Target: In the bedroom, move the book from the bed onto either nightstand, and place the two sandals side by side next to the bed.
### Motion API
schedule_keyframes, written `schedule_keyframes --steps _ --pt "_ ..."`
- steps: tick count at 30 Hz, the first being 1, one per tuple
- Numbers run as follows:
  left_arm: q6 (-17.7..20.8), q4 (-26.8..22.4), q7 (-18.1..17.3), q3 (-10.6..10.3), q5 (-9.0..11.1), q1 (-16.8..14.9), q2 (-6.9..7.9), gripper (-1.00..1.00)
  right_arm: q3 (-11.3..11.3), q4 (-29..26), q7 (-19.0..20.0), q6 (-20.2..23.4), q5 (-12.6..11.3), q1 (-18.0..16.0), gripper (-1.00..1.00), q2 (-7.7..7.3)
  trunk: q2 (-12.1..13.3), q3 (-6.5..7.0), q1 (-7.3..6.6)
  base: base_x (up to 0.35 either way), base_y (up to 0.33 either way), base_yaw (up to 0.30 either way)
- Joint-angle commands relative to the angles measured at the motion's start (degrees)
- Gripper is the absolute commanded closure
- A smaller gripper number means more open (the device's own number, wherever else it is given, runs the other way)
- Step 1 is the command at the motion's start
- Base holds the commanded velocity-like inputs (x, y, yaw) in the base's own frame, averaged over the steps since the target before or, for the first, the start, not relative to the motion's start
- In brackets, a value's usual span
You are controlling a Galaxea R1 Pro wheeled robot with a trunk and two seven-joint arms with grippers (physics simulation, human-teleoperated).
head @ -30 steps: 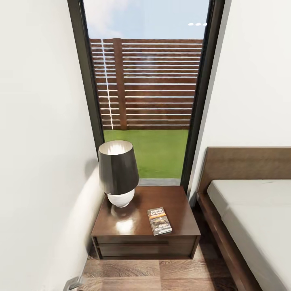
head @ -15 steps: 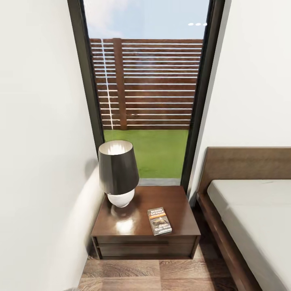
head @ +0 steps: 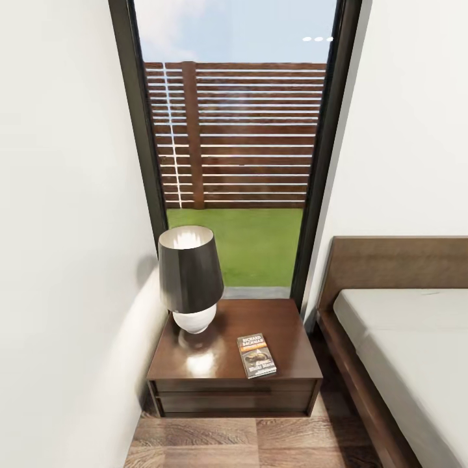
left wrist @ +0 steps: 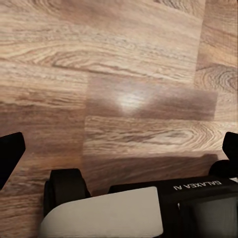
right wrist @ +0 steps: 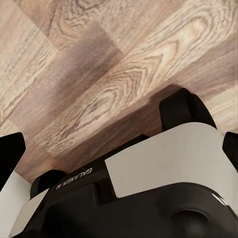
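From the head camera I look down on a corner of the bedroom: brown plank floor, white walls on both sides, and a tall dark-framed window at the far end showing grass and a slatted fence. The nightstand stands below the window, left of the bed, which is cut off by the right edge so I see just its headboard corner and part of the grey mattress. A lamp with a dark shade sits on the nightstand's far left. The book lies flat on the near right part of the glossy top, cover up, long axis running near to far and leaning slightly left at the far end; its small print is unreadable. In the left wrist camera, my left gripper hangs over the planks and the robot's base, fingertips spread wide, holding nothing. In the right wrist camera, my right gripper likewise has its tips far apart, empty.
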Motion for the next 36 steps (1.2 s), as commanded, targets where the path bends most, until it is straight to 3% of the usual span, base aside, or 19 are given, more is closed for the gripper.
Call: schedule_keyframes --steps 1,11,22,36 --pt "0.24 -0.11 -0.22 0.58 -0.5 0.27 0.09 -1.0 0.49 0.18 0.44 0.06 -0.22 -0.08 -1.0 0.02 -0.03 -0.05 -0.01 0.0 0.0 0.0" --pt "-1.19 -0.11 1.2 0.7 -0.25 2.85 0.39 -1.0 0.56 0.18 0.36 0.05 -0.23 -0.05 -1.0 0.07 -0.03 -0.05 -0.01 0.0 0.0 0.0" --pt "-1.41 -0.11 5.48 0.75 3.34 5.33 0.16 -1.0 0.51 0.18 0.29 0.05 -0.25 0.03 -1.0 0.62 -0.03 -0.05 -0.01 0.0 0.0 0.0" --pt "-1.36 -0.11 6.26 0.73 3.9 5.83 -0.51 -1.0 0.4 0.21 0.27 0.05 -0.32 0.04 -1.0 0.94 -0.03 -0.05 -0.01 0.0 0.0 0.0"
